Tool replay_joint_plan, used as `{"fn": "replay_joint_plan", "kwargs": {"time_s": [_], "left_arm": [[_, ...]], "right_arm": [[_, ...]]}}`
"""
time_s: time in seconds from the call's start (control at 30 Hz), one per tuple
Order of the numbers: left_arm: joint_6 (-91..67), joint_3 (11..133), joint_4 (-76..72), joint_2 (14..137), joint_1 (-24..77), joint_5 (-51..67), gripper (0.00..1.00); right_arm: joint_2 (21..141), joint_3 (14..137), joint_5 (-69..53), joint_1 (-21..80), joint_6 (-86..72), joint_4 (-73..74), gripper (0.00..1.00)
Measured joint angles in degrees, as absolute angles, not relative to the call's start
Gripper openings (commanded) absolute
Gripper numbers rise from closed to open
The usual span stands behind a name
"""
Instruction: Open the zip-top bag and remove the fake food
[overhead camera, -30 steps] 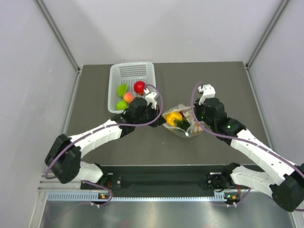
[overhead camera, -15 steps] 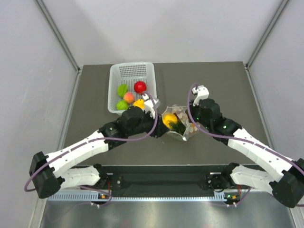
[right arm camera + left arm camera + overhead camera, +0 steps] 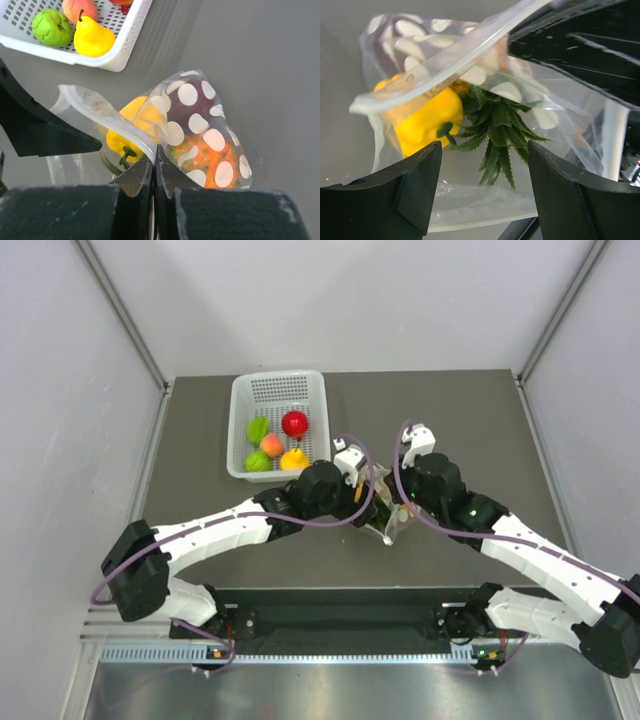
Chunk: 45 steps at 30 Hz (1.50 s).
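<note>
The zip-top bag (image 3: 200, 130), clear with cream dots, lies on the dark table with its mouth held open. My right gripper (image 3: 156, 152) is shut on the bag's upper zip edge. Inside the bag sit fake food pieces: a yellow pepper (image 3: 425, 120), an orange fruit (image 3: 210, 155) with a green leafy top (image 3: 500, 130), and a maroon piece (image 3: 200, 105). My left gripper (image 3: 485, 165) is open at the bag's mouth with nothing between its fingers, and the leafy top is just ahead of it. From above, the bag (image 3: 385, 530) shows between the left gripper (image 3: 362, 502) and the right gripper (image 3: 395, 510).
A white perforated basket (image 3: 245, 390) stands at the back left. It holds a red apple (image 3: 294, 423), a yellow pear (image 3: 92, 40), a green piece (image 3: 50, 27) and a peach piece. Grey walls enclose the table on three sides.
My left gripper has opened and moved slightly right at the bag's mouth. A yellow pear now shows in the basket. The right gripper has drawn the bag slightly toward the left.
</note>
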<state>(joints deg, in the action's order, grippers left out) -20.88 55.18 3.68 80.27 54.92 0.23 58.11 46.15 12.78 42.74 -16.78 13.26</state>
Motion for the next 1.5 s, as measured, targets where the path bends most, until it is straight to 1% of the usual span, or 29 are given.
{"fn": "replay_joint_plan", "kwargs": {"time_s": [0.17, 0.23, 0.27, 0.33, 0.37, 0.43, 0.47, 0.57, 0.6, 0.63, 0.67, 0.7, 0.73, 0.77, 0.8, 0.83, 0.87, 0.9, 0.97, 1.03, 1.2, 1.37, 1.5], "left_arm": [[-21.4, 55.4, 3.5, 81.1, 54.9, -0.6, 0.78], [-22.1, 55.4, 2.5, 81.4, 54.9, 0.3, 0.78], [-22.5, 55.4, 2.0, 81.7, 54.9, 0.6, 0.78], [-23.1, 55.4, 0.3, 82.9, 54.9, 2.0, 0.72], [-23.7, 55.4, -0.6, 83.7, 54.9, 2.7, 0.57], [-24.8, 55.2, -2.2, 85.5, 54.9, 4.5, 0.45], [-25.4, 55.1, -3.0, 86.3, 54.9, 5.4, 0.33], [-26.6, 55.0, -3.8, 88.1, 54.9, 7.2, 0.12], [-27.0, 54.9, -4.0, 88.5, 54.9, 7.7, 0.0], [-27.2, 54.9, -4.3, 88.8, 54.9, 8.1, 0.0], [-27.4, 54.9, -4.4, 89.0, 54.8, 8.3, 0.0], [-27.4, 54.9, -4.5, 89.1, 54.7, 8.4, 0.0], [-27.6, 54.8, -4.7, 89.1, 54.6, 8.6, 0.0], [-27.8, 54.7, -4.8, 89.1, 54.3, 8.7, 0.0], [-28.0, 54.5, -4.8, 89.1, 53.8, 8.8, 0.0], [-28.4, 54.2, -5.0, 89.0, 53.1, 9.1, 0.0], [-28.6, 53.7, -5.3, 88.8, 52.4, 9.3, 0.0], [-28.8, 53.3, -5.3, 88.6, 51.4, 9.5, 0.0], [-29.1, 52.3, -5.3, 87.9, 49.2, 10.0, 0.0], [-29.6, 51.4, -5.5, 87.3, 46.7, 11.0, 0.0], [-30.8, 49.2, -7.1, 86.6, 42.0, 13.8, 0.0], [-31.6, 48.3, -8.1, 86.6, 41.5, 16.1, 0.0], [-31.6, 48.3, -8.7, 86.6, 41.4, 17.7, 0.0]], "right_arm": [[57.8, 46.2, 13.0, 43.0, -16.8, 13.3, 0.0], [57.8, 46.2, 13.0, 43.0, -16.8, 13.2, 0.0], [57.8, 46.2, 13.0, 43.0, -16.9, 13.1, 0.0], [57.8, 46.2, 13.0, 43.2, -17.2, 13.0, 0.0], [57.8, 46.2, 13.0, 43.3, -17.2, 13.0, 0.0], [57.8, 46.1, 12.9, 43.5, -17.3, 12.9, 0.0], [57.8, 46.1, 12.9, 43.5, -17.4, 12.9, 0.0], [57.7, 45.8, 12.9, 43.5, -17.7, 12.8, 0.0], [57.6, 45.5, 12.9, 43.6, -17.8, 12.9, 0.0], [57.5, 45.3, 12.8, 43.7, -17.8, 13.1, 0.0], [57.3, 45.0, 12.8, 43.7, -17.8, 13.1, 0.03], [57.1, 44.9, 12.7, 43.7, -17.8, 13.4, 0.08], [56.9, 44.9, 12.7, 43.7, -17.9, 13.5, 0.17], [56.5, 44.9, 12.7, 43.8, -18.0, 13.7, 0.38], [55.9, 44.9, 12.6, 43.8, -18.3, 14.0, 0.46], [55.1, 44.9, 12.6, 43.8, -18.3, 14.4, 0.52], [54.0, 44.7, 12.7, 43.8, -18.0, 14.7, 0.66], [53.0, 44.5, 12.7, 43.8, -18.0, 15.0, 0.68], [50.0, 43.6, 13.0, 43.8, -18.0, 16.2, 0.83], [47.5, 42.2, 13.4, 43.8, -18.2, 16.6, 0.93], [44.4, 37.5, 15.3, 43.8, -20.3, 18.1, 0.94], [48.3, 33.6, 16.0, 43.7, -21.7, 17.1, 0.94], [50.4, 31.5, 14.2, 42.2, -20.8, 12.7, 0.95]]}}
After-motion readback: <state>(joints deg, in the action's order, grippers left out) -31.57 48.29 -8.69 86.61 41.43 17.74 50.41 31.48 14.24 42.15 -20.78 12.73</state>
